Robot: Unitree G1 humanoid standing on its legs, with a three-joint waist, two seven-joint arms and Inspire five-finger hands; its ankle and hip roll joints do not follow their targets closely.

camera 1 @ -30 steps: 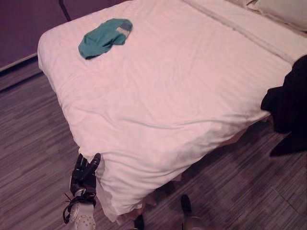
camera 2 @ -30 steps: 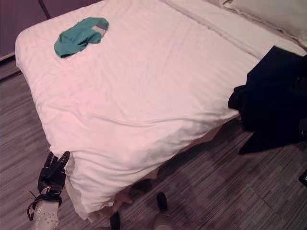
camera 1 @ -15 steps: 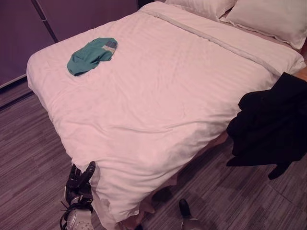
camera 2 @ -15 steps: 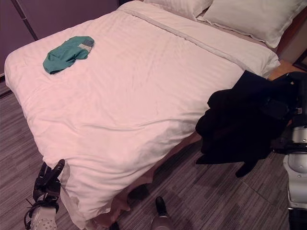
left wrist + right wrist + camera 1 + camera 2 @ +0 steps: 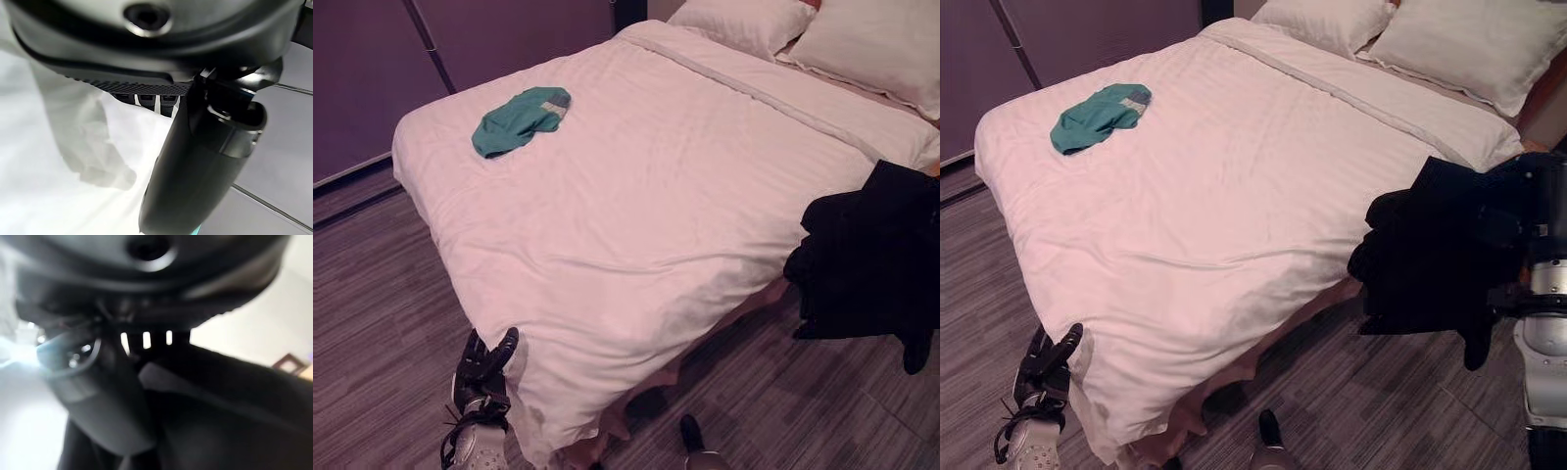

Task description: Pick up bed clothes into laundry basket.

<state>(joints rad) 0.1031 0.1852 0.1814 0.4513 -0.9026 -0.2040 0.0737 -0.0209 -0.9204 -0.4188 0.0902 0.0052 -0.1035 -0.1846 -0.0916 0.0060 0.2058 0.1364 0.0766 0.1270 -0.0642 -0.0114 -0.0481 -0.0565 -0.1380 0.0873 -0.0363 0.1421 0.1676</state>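
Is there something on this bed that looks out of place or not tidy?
Yes. A crumpled green garment lies alone near the far left corner of the white duvet. A black garment hangs bunched from the right hand beside the bed. The left hand is low at the near corner.

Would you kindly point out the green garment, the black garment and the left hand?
green garment (image 5: 517,121), left eye view, its middle.
black garment (image 5: 1430,245), right eye view, hanging folds.
left hand (image 5: 481,367), left eye view, palm.

Left hand (image 5: 161,58) is hanging right up against the white bed cover (image 5: 44,186), thumb (image 5: 195,171) sticking out straight and the fingers (image 5: 146,99) lying straight, gripping nothing. Grey floor (image 5: 279,161) is showing beside the cover's edge.
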